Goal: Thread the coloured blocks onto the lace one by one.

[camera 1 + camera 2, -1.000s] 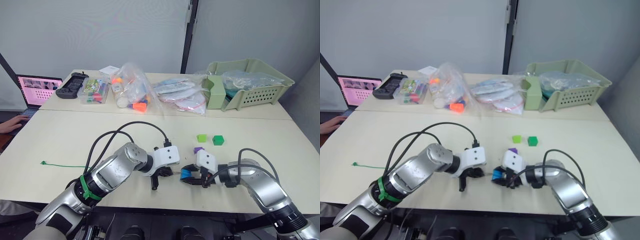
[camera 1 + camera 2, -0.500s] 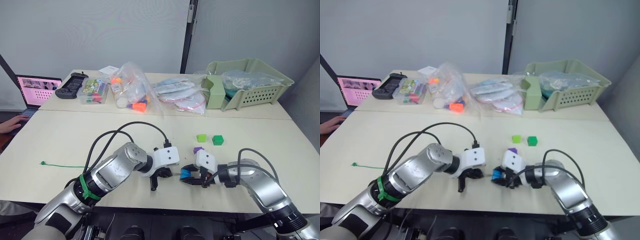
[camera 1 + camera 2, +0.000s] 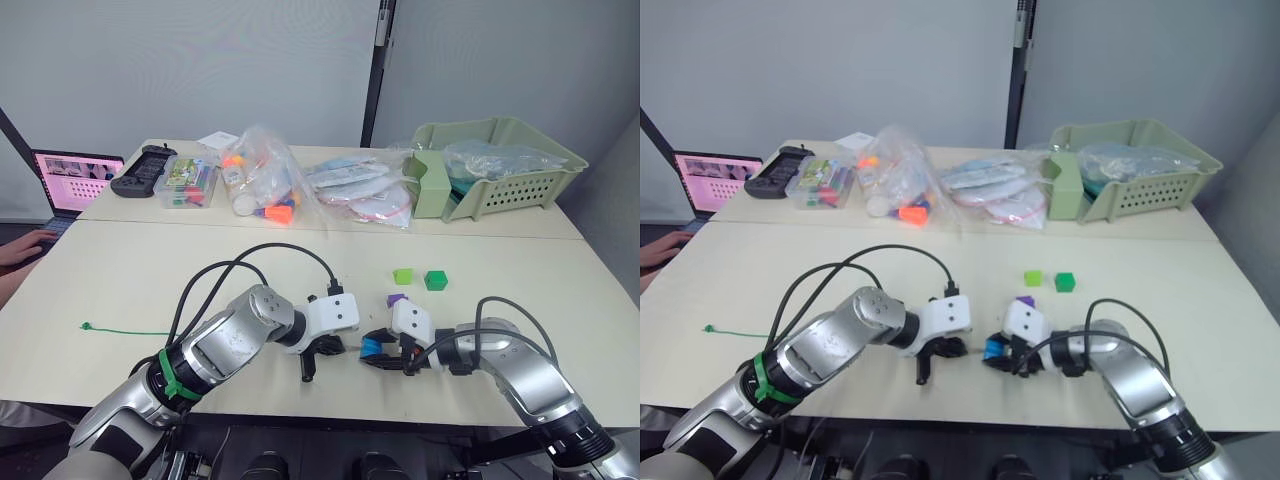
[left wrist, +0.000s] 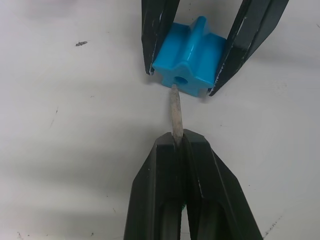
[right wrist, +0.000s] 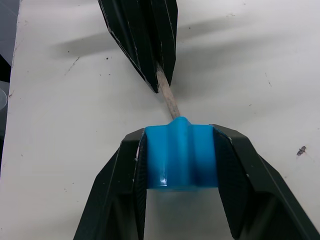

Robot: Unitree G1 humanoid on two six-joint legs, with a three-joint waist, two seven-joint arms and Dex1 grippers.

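My right gripper [image 5: 181, 135] is shut on the bright blue block [image 5: 181, 157], holding it just above the table near the front edge. Facing it, my left gripper [image 4: 178, 137] is shut on the lace's stiff pale tip [image 4: 175, 112]. The tip's end sits at the mouth of the hole in the blue block [image 4: 192, 60]. The lace's thin green string [image 3: 120, 332] trails across the table to a small knot at the far left. A purple block [image 3: 396, 299] lies just behind the right gripper [image 3: 375, 352]. Further back are a lime green block [image 3: 403, 275] and a dark green block [image 3: 435, 280].
Along the table's back edge lie plastic bags of toys [image 3: 265, 185], a clear box [image 3: 188, 183], a black controller [image 3: 143, 168] and a pale green basket [image 3: 500, 165]. A laptop [image 3: 75, 180] and a person's hand [image 3: 20, 248] are at the far left.
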